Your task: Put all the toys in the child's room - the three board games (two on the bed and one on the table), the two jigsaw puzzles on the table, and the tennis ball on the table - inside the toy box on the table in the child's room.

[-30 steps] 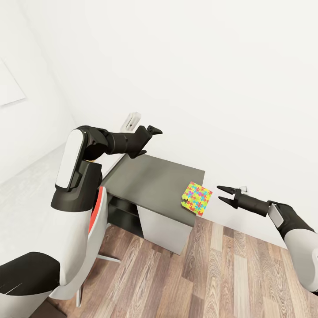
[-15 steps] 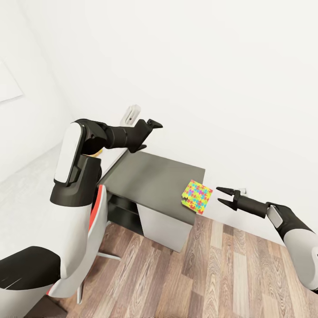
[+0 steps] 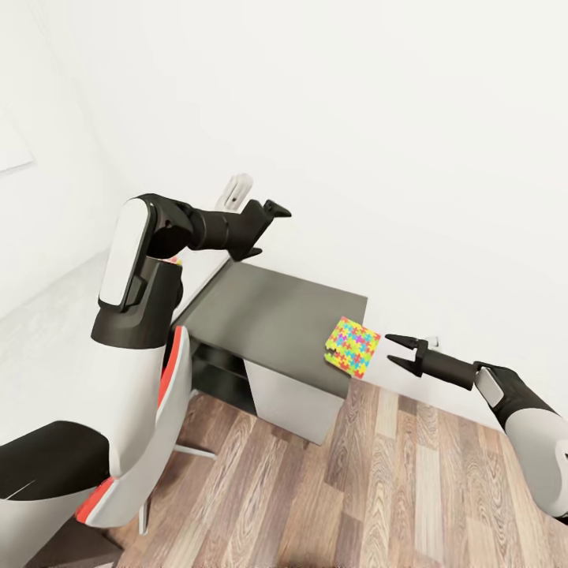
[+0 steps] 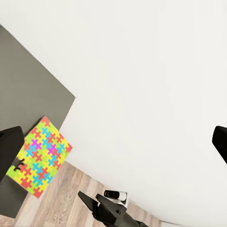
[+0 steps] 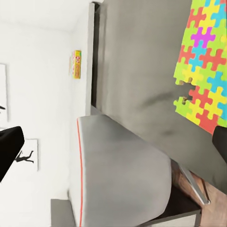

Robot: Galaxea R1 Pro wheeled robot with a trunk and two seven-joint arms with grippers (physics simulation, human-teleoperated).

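One jigsaw puzzle [image 3: 353, 347] of bright interlocking pieces lies flat on the right front corner of the dark grey table [image 3: 268, 312]. My right gripper [image 3: 397, 351] hovers open just right of that corner, a short gap from the puzzle's edge, fingers pointing at it. The right wrist view shows the puzzle [image 5: 203, 66] on the table [image 5: 137, 71] ahead of the open right gripper [image 5: 113, 142]. My left gripper [image 3: 264, 230] is open and empty above the table's far left corner. Its wrist view looks down at the puzzle [image 4: 40, 156]. The toy box and tennis ball are out of view.
A white swivel chair with a red edge [image 3: 170, 371] stands at the table's left front, under my left arm. A thin yellow box [image 5: 76, 64] lies on a pale surface beyond the table. White walls close the back; wood-plank floor [image 3: 394, 489] spreads to the right.
The view has shifted slightly. My left gripper sits a little higher than a second ago. The right gripper keeps its place beside the puzzle, still open.
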